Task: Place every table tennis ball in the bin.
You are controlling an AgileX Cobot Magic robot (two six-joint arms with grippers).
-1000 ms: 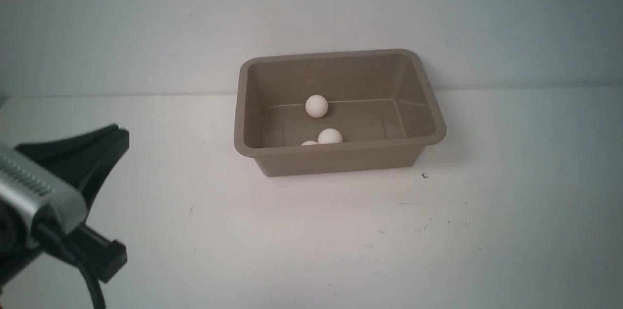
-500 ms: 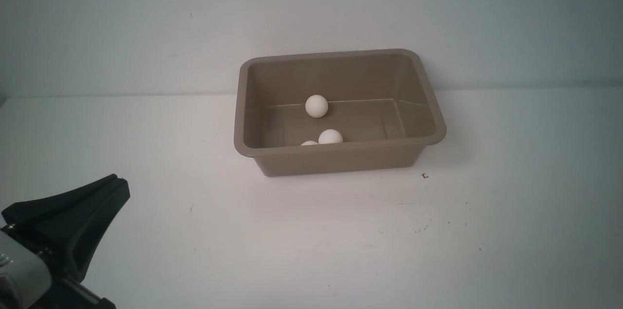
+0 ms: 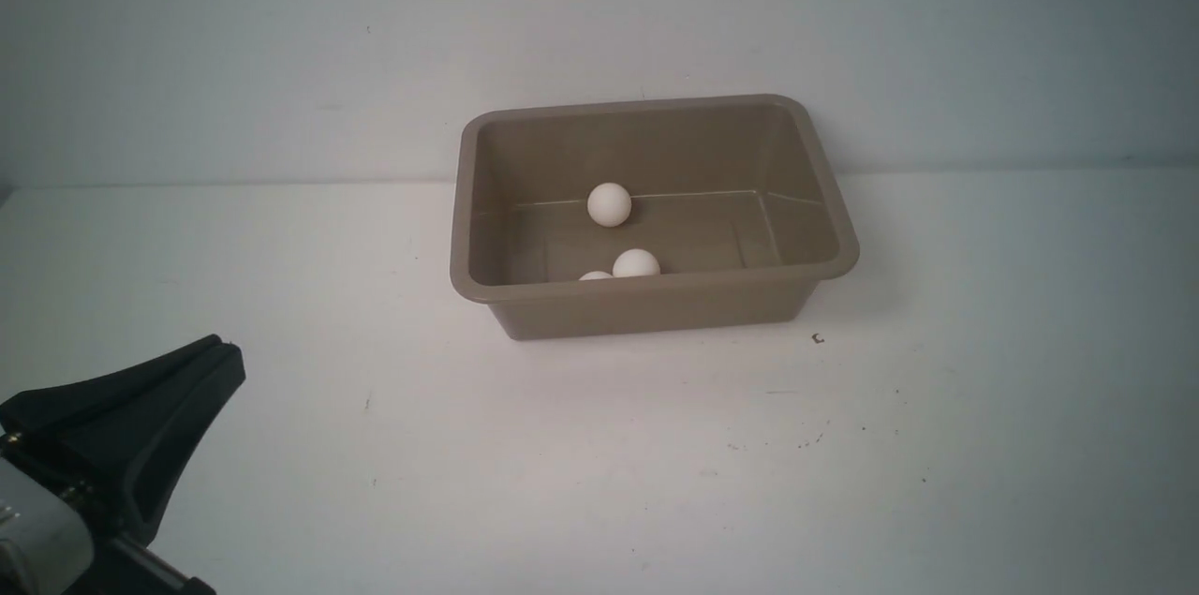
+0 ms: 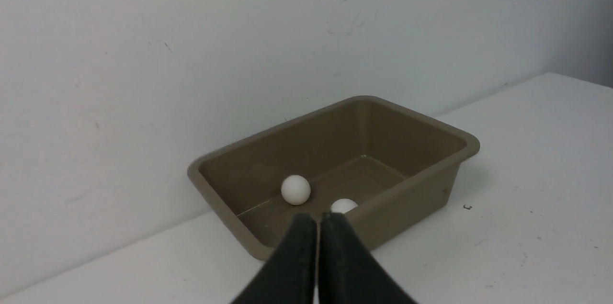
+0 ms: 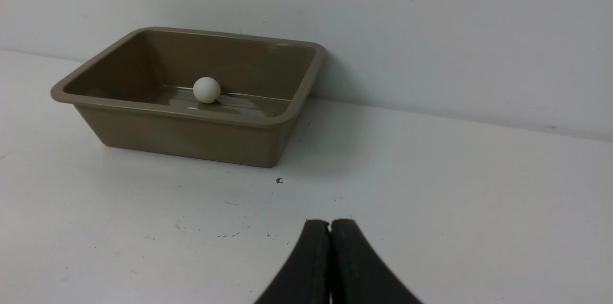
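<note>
— Looking at the left gripper (image 3: 225,353) first: how do its jaws stand?

— Pressed together, tip against tip, with nothing between them. In the left wrist view the two black fingers (image 4: 299,251) meet along a thin seam. The pincer hovers high above the near left of the white table (image 3: 599,464), well apart from the bin (image 3: 656,304).

— And where is the bin from that pincer?

— Ahead of it and off to its right, against the pale wall (image 3: 281,42). From the left wrist camera the tub's near wall (image 4: 407,208) lies just beyond the closed tips.

— The table tennis balls?

— All three lie inside the bin. One ball (image 3: 610,203) rests at the far wall. A second (image 3: 636,263) sits near the front wall, and a third (image 3: 595,275) peeks over the front rim, just beside the second, on the side nearer the left pincer.

— What about the right gripper (image 5: 330,223)?

— Out of the front view. Its own wrist camera shows its black jaws closed as well, empty, above bare table. The bin (image 5: 191,136) stands ahead of it and off to its left, well apart, with one ball (image 5: 207,89) visible inside. A small dark mark (image 5: 279,180) dots the table between that pincer and the tub.
</note>
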